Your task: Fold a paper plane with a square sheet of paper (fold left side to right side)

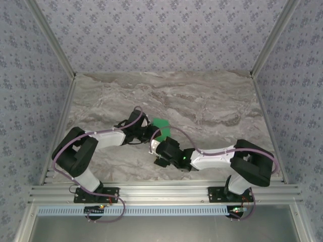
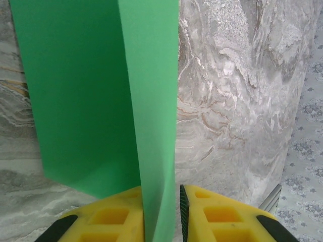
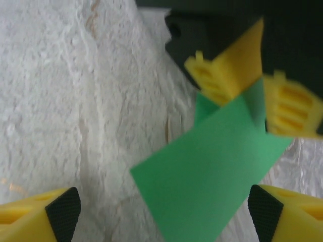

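Left hand pinches green paper sheet, mid-fold; right hand wide open. Next: carry edge across, align corners.

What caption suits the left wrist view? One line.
Left gripper pinches an upright fold of green paper sheet over the marble table.

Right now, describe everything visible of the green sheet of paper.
The square sheet of paper is thin, plain bright green and unmarked. It is bent into two panels meeting at a soft fold, one rising as a flap. The flap's edge runs between the jaws of the left gripper, which look closed on it. It sits over the middle of the marbled table. The right gripper, jaws wide open, does not touch it.
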